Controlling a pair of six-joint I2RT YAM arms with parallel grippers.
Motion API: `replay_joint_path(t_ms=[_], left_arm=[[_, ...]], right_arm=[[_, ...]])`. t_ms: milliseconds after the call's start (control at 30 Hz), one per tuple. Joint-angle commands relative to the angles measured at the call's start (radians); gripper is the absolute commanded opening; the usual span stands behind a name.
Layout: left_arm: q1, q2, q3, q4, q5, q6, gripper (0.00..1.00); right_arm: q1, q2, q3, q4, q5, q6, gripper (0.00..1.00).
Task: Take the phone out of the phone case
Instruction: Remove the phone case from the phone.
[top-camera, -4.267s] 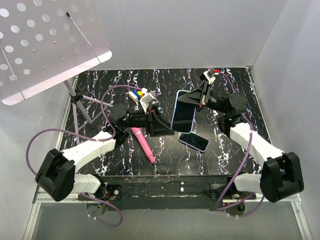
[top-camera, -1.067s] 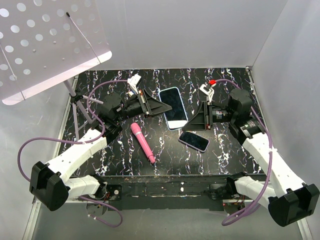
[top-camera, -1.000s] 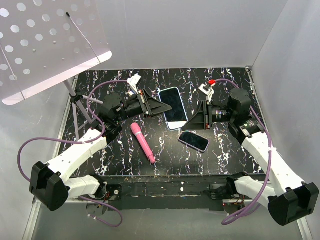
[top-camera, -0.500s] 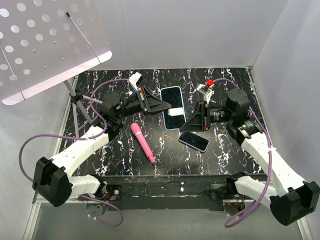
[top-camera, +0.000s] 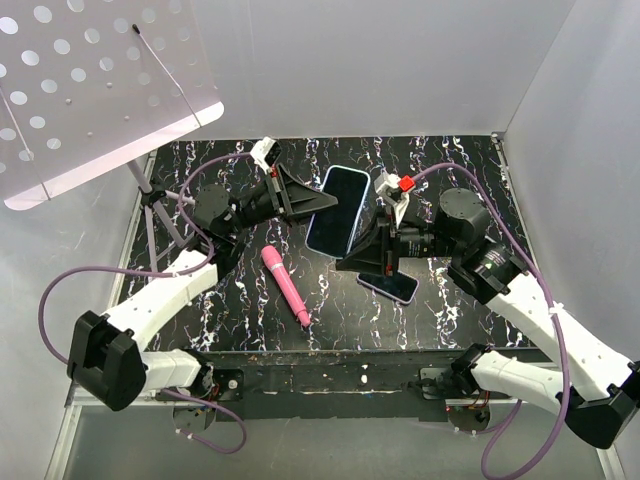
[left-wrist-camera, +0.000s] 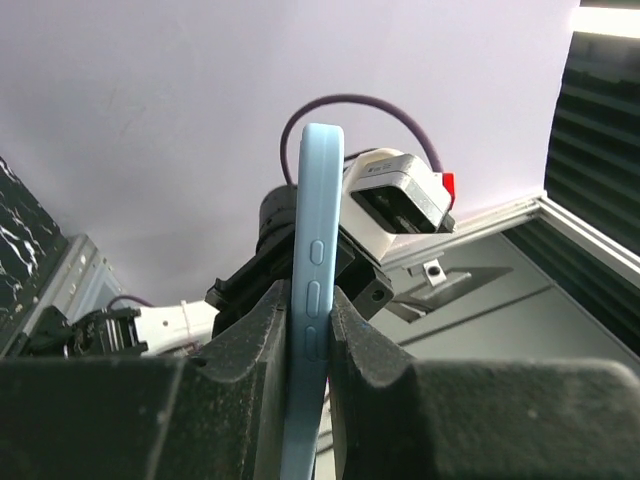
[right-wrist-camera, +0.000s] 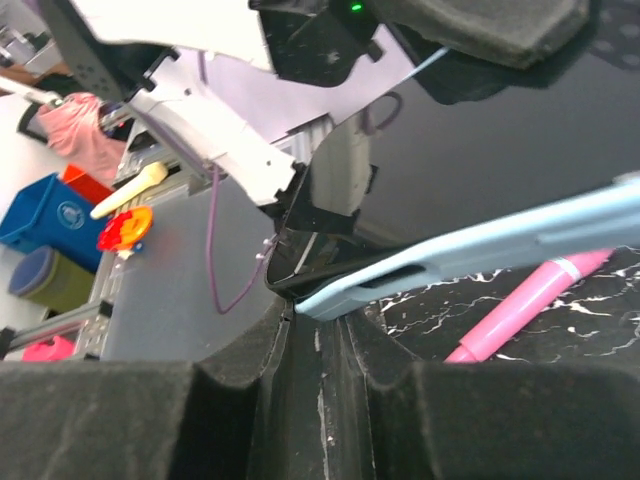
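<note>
L jaws clamp blue phone case (left-wrist-camera: 314, 230) edge, R jaws nip its corner

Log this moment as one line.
left gripper: shut on blue-cased phone, held aloft | right gripper: at its lower corner, grip unclear | extraction: not done

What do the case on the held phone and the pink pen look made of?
The phone case: likely soft matte silicone or rubbery plastic; it is pale blue with no glare and moulded button bumps. The pink pen: probably smooth hard plastic with a slight sheen.
</note>
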Motion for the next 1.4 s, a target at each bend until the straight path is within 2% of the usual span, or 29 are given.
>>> replay_joint_path(t_ms=[0, 67, 267, 400, 467, 567, 633, 700, 800, 867, 900, 933, 1000, 1367], left_arm=[[-0.022, -0.131, 0.011, -0.044, -0.034, 0.032, 0.0], [-0.022, -0.171, -0.008, -0.07, -0.095, 0.065, 0.0], [-0.022, -0.175, -0.029, -0.064, -0.134, 0.025, 0.0], [-0.022, -0.21, -0.078, -0.072, -0.258, 0.062, 0.0], [-0.02, -0.231, -0.086, -0.121, -0.328, 0.124, 0.0], [-0.022, -0.259, -0.074, -0.236, -0.416, 0.236, 0.0], [-0.02, -0.282, -0.069, -0.299, -0.459, 0.283, 0.0], [-0.022, -0.305, -0.095, -0.29, -0.506, 0.292, 0.0], [-0.02, -0.337, -0.138, -0.284, -0.568, 0.283, 0.0], [-0.022, -0.348, -0.146, -0.294, -0.592, 0.287, 0.0], [-0.02, -0.351, -0.151, -0.293, -0.6, 0.287, 0.0], [-0.022, -0.351, -0.154, -0.288, -0.605, 0.286, 0.0], [-0.022, -0.349, -0.157, -0.284, -0.605, 0.28, 0.0], [-0.022, -0.363, -0.181, -0.278, -0.602, 0.264, 0.0]], right_arm=[[-0.009, 0.016, 0.054, 0.016, 0.308, -0.062, 0.01], [-0.009, 0.014, 0.054, -0.017, 0.343, -0.044, 0.01], [-0.009, -0.024, 0.055, -0.177, 0.667, 0.116, 0.01], [-0.009, 0.066, 0.187, -0.384, 0.554, 0.239, 0.01], [-0.019, 0.082, 0.209, -0.439, 0.482, 0.251, 0.12], [-0.045, 0.053, 0.188, -0.485, 0.384, 0.228, 0.35], [-0.055, 0.022, 0.18, -0.516, 0.363, 0.225, 0.43], [-0.06, -0.016, 0.175, -0.536, 0.359, 0.248, 0.49], [-0.071, -0.064, 0.139, -0.448, 0.266, 0.372, 0.5], [-0.072, -0.087, 0.055, -0.246, 0.158, 0.539, 0.49], [-0.072, -0.096, 0.007, -0.093, 0.114, 0.646, 0.48], [-0.072, -0.098, -0.041, 0.053, 0.083, 0.726, 0.48], [-0.081, -0.087, -0.072, 0.215, 0.072, 0.828, 0.48], [-0.085, -0.012, 0.013, 0.16, 0.127, 0.788, 0.43]])
